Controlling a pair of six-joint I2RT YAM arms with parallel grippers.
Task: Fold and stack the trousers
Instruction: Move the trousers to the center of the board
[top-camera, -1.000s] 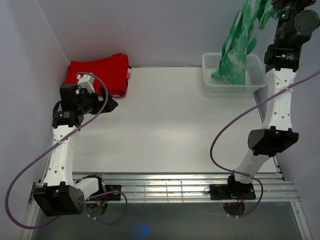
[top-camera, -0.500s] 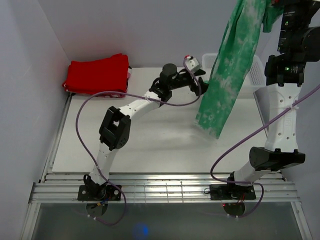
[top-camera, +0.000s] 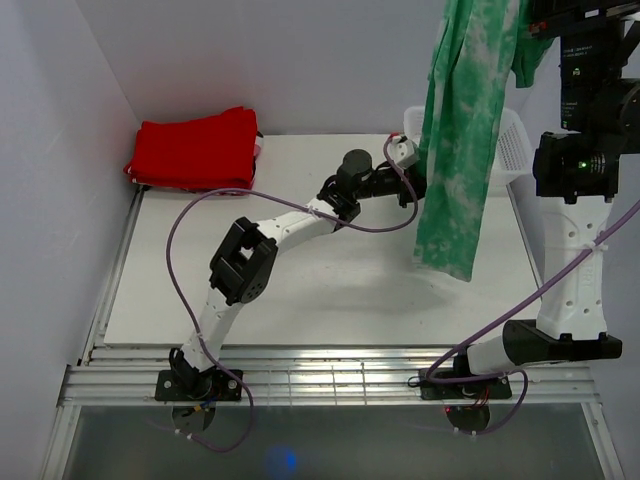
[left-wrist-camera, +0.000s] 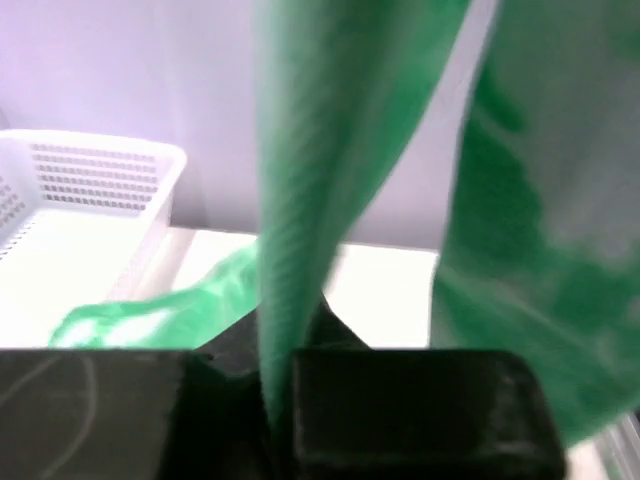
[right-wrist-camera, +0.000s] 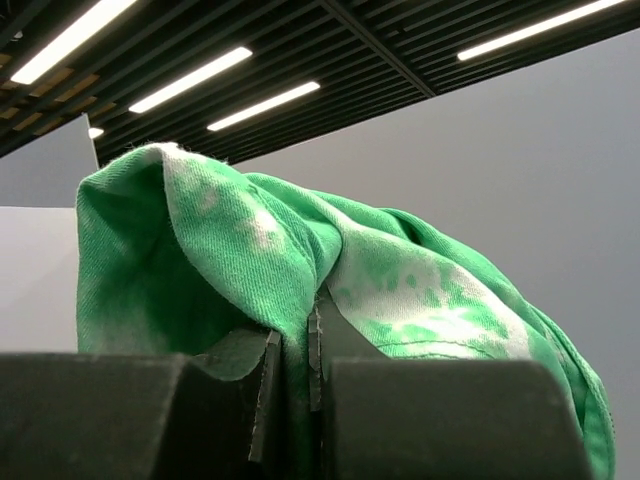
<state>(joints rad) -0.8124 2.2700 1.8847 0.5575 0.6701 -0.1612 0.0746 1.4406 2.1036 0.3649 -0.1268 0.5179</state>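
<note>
The trousers (top-camera: 460, 130), bright green with white blotches, hang from the top right of the overhead view down to just above the table. My right gripper (right-wrist-camera: 295, 350) is raised high and shut on their upper end (right-wrist-camera: 250, 260), which drapes over its fingers. My left arm stretches across the table, and my left gripper (top-camera: 420, 183) is shut on the hanging fabric's left edge about halfway down. In the left wrist view a green fold (left-wrist-camera: 300, 230) runs down between the closed jaws, with my left gripper (left-wrist-camera: 280, 390) pinching it.
A folded red garment (top-camera: 195, 148) lies at the table's back left corner. A white mesh basket (top-camera: 505, 150) stands at the back right, partly behind the hanging cloth, and it also shows in the left wrist view as the basket (left-wrist-camera: 90, 190). Grey walls close in left and behind.
My left arm swung from beside the red garment across to the hanging trousers and its gripper closed on their edge. My right arm lifted the trousers out of the basket and higher.
</note>
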